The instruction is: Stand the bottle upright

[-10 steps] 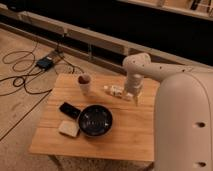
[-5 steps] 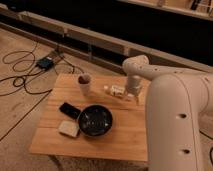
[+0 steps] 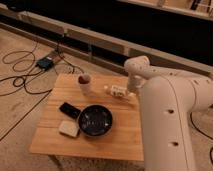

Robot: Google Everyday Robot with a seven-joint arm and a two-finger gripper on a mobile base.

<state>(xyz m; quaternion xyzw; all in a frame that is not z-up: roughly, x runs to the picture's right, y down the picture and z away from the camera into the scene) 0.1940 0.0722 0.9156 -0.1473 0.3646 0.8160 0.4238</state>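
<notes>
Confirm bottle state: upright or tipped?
Tipped: the bottle lies on its side on the table; the gripper is at its end farther from the cup.

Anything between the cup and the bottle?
No: bare table between cup and bottle, camera view. Hand is by the bottle's other end.

The white arm (image 3: 165, 125) fills the lower right of the view as one thick, rounded segment rising from the bottom edge. Near its top it bends and runs left as a slimmer link to a round joint (image 3: 137, 65), the arm's highest point. From there the wrist (image 3: 133, 82) drops almost straight down. The hand (image 3: 131, 93) hangs at its end, pointing downward, low over the far right part of the bench (image 3: 120, 140). It is largely hidden behind the wrist, its fingers spread part of the way open.
</notes>
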